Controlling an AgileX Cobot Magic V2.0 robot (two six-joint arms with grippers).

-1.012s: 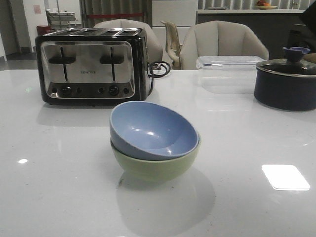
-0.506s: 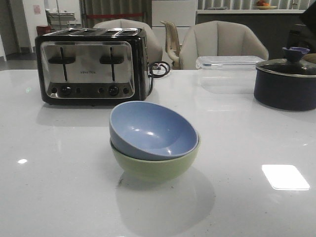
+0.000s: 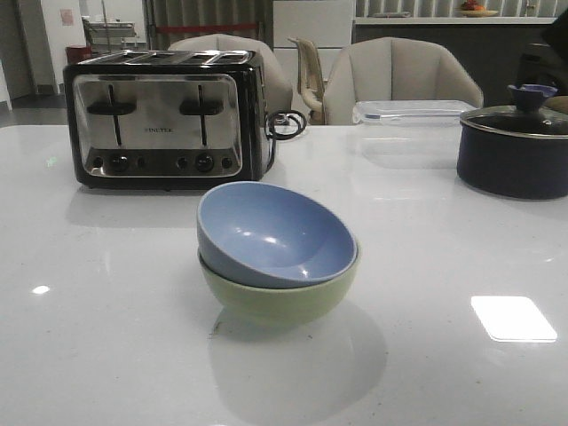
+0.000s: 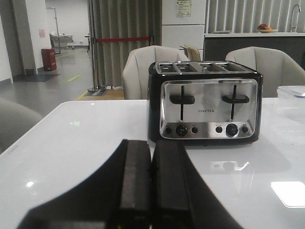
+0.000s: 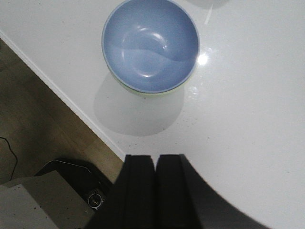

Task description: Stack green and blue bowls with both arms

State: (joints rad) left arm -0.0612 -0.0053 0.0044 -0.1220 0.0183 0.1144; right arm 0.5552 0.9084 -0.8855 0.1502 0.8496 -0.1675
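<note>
Bowls: we count two, the blue bowl (image 3: 273,234) nested in the green bowl (image 3: 282,297), at the middle of the tabletop (image 3: 106,337).
Toasters: we count one toaster (image 3: 164,117), at 11 o'clock from the bowls.
Pots: we count one lidded pot (image 3: 515,146), at 2 o'clock.
Clear containers: we count one clear container (image 3: 413,112), at 1 o'clock.
Chairs: we count three chairs (image 3: 404,75) at 12 o'clock, beyond the tabletop.

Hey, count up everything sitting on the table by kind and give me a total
Bowls: 2, the blue bowl nested in the green bowl
Toasters: 1, the toaster
Cooking pots: 1, the dark lidded pot
Clear plastic containers: 1, the lidded container
Total: 5
</note>
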